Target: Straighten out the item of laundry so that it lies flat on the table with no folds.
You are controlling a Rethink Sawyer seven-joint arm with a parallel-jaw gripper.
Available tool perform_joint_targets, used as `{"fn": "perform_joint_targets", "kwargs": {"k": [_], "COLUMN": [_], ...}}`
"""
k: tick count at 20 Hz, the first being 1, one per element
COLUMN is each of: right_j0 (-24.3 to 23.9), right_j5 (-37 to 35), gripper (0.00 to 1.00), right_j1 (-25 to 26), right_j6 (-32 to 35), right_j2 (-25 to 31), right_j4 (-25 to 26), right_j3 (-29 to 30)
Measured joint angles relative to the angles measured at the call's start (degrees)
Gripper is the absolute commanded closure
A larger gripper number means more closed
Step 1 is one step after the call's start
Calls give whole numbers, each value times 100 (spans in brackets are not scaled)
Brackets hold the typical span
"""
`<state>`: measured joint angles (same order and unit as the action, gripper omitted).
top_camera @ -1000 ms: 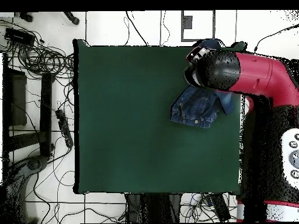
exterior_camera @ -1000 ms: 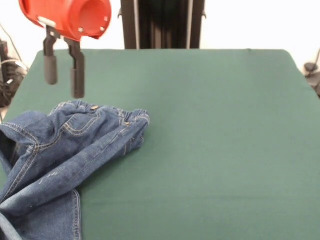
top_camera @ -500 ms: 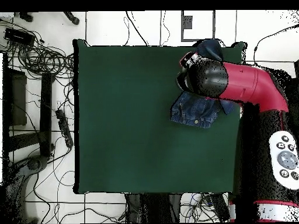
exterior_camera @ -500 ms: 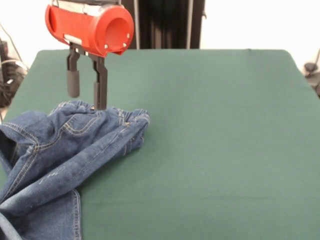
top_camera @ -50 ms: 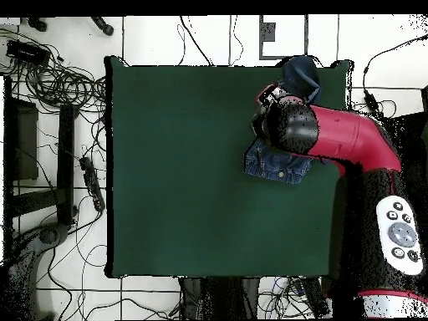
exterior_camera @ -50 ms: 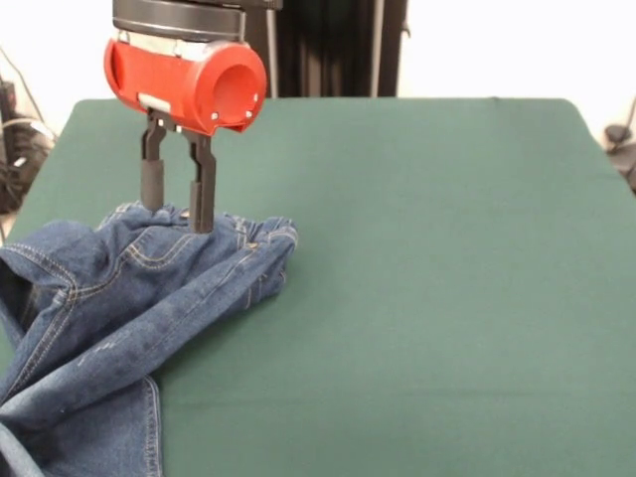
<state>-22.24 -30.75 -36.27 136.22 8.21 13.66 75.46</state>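
The item of laundry (exterior_camera @ -50 ms: 119,298), a pair of blue denim jeans with tan stitching, lies crumpled and folded at the table's (exterior_camera @ -50 ms: 427,258) left side, running off the lower left of the front view. My gripper (exterior_camera @ -50 ms: 177,207) stands open right over the bunched top edge of the jeans, both fingertips still well above the cloth with nothing clamped between them. From overhead the red arm (top_camera @ -50 ms: 334,138) covers the gripper and much of the jeans (top_camera @ -50 ms: 272,165). A darker part of the jeans (top_camera @ -50 ms: 299,73) reaches the table's (top_camera @ -50 ms: 184,167) edge.
A black pedestal column (exterior_camera @ -50 ms: 323,45) stands behind the table. Tangled cables (top_camera @ -50 ms: 50,79) and a power strip (top_camera @ -50 ms: 90,184) lie on the tiled floor beside the table. Green table top stretches to the right of the jeans in the front view.
My gripper has moved right and come down a little, but is still well above the jeans. It stays open. The jeans have not shifted.
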Motion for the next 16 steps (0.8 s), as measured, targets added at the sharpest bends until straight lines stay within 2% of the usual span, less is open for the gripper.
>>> {"fn": "perform_joint_targets", "kwargs": {"k": [9,16], "right_j0": [309,491], "right_j5": [410,894], "gripper": [0,0], "right_j1": [-7,1], "right_j6": [23,45], "right_j2": [-332,-458], "right_j4": [-117,-443], "right_j3": [413,854]}}
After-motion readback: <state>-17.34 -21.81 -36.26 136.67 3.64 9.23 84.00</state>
